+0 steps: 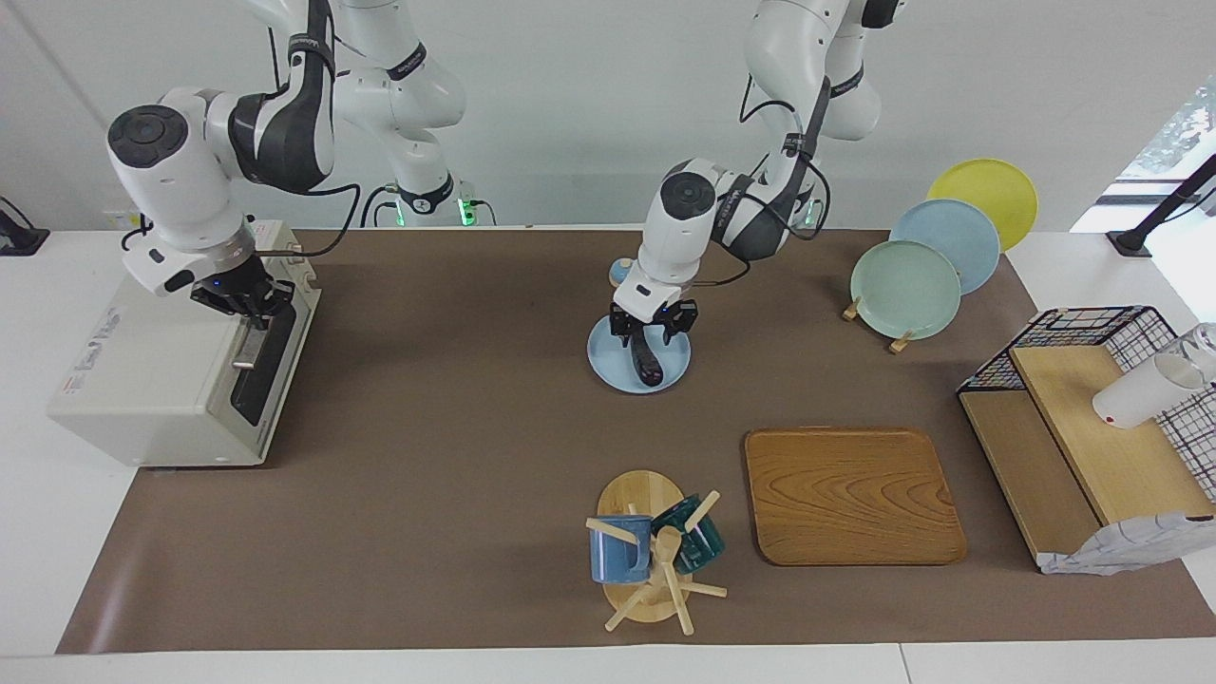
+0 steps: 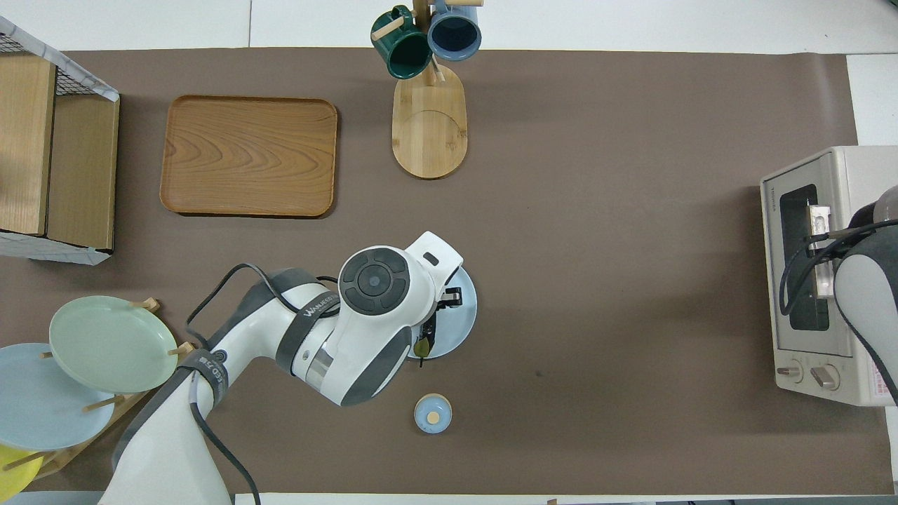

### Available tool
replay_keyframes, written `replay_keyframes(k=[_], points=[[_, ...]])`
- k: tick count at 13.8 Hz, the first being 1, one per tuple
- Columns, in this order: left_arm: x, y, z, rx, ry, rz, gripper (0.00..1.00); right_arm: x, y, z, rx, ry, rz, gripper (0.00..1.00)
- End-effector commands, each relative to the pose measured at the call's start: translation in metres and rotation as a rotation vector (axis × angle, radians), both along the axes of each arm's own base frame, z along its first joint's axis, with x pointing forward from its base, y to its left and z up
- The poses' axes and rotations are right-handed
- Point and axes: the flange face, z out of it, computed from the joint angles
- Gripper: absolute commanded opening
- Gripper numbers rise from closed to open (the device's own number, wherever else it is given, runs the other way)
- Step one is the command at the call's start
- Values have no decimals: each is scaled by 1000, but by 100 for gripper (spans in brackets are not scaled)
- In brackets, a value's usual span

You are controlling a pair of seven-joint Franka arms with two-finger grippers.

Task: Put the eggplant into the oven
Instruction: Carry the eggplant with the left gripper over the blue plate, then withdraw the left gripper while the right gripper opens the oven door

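- While the eggplant (image 1: 647,359) lies on the light blue plate (image 1: 608,361) near the middle of the table, the left gripper (image 1: 652,326) stands low over its middle, fingers spread to either side of it; whether they touch it cannot be told.
- In the overhead view the left arm covers most of the eggplant; only its green stem tip (image 2: 421,348) shows at the plate's edge nearer the robots.
- At the right arm's end of the table the oven (image 1: 142,380) stands with its door shut.
- On the door's metal bar handle (image 1: 249,347) rests the right gripper (image 1: 245,306), its fingers together; whether they clamp the bar cannot be told.
- Nearer the robots than the plate sits a small blue lid (image 2: 433,413) with a wooden knob.
- Farther from the robots stand a wooden tray (image 1: 852,496) and a mug tree (image 1: 654,559) bearing a blue and a dark green mug.
- Toward the left arm's end stand a rack of three plates (image 1: 905,289) and a wire-framed wooden shelf (image 1: 1083,446).
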Motion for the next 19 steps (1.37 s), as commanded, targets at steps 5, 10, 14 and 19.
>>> replay_keyframes(k=[5, 10, 14, 19], points=[[118, 195, 123, -25, 11, -40, 100, -10, 14, -27, 52, -28, 15, 0], [123, 293, 157, -15, -33, -43, 100, -2, 39, -53, 98, -55, 10, 0], [104, 300, 200, 51, -18, -63, 100, 5, 69, -82, 111, -78, 11, 0], [76, 303, 219, 86, 84, -75, 100, 3, 86, -108, 117, -113, -2, 0]])
